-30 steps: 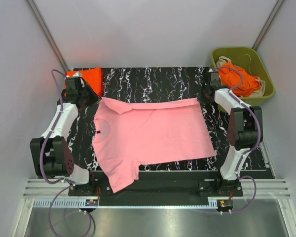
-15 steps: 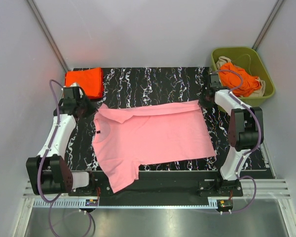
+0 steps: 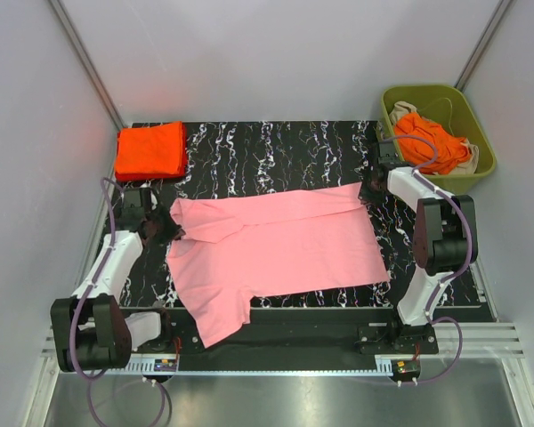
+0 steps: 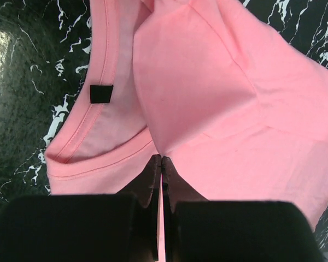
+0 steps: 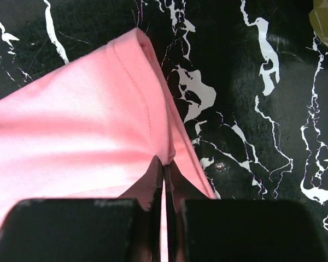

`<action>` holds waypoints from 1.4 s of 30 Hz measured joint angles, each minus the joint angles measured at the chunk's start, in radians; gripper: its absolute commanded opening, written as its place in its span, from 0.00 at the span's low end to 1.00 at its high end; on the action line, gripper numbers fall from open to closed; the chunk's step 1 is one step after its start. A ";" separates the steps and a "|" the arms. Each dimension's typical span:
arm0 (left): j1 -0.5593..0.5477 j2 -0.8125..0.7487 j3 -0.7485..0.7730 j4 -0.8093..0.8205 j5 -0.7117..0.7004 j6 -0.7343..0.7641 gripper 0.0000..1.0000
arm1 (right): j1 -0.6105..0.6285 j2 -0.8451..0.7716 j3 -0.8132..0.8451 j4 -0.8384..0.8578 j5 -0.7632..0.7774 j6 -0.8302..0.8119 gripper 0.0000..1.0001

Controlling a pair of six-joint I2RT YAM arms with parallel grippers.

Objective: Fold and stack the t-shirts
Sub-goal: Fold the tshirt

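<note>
While the pink t-shirt [image 3: 276,245] lies barely begun on the surface [image 3: 276,142], far edge turned over, the bin [image 3: 482,133] beyond its hem holds unfolded orange-red t-shirts [image 3: 427,142], and one folded orange-red t-shirt [image 3: 149,149] sits beyond its collar; left gripper [image 3: 171,229] and right gripper [image 3: 367,189] jaws pinch that edge.

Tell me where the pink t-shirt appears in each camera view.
Top external: pink t-shirt spread across the middle of the tabletop.
Left wrist: it fills the upper and right part; the left gripper pinches it near the collar.
Right wrist: left half; the right gripper pinches its hem corner.
Shared landmark: the black, white-veined tabletop.
</note>
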 measured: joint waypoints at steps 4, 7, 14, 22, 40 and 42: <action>0.000 0.004 -0.006 0.009 0.004 -0.005 0.00 | 0.000 0.000 0.000 0.000 0.005 0.000 0.00; 0.000 0.001 -0.006 0.020 0.002 -0.005 0.00 | 0.000 0.000 0.000 0.000 0.012 -0.003 0.00; 0.000 -0.063 -0.043 0.026 0.003 -0.020 0.00 | 0.000 0.000 -0.001 0.000 0.018 -0.004 0.01; 0.000 -0.123 -0.083 0.017 0.000 -0.035 0.00 | 0.000 -0.001 -0.009 -0.003 0.018 -0.003 0.00; 0.000 -0.200 0.009 -0.077 -0.078 0.000 0.00 | 0.000 -0.003 -0.011 -0.017 0.080 -0.006 0.04; 0.000 -0.199 -0.012 -0.076 -0.074 0.002 0.00 | 0.000 -0.003 -0.011 -0.017 0.080 -0.006 0.06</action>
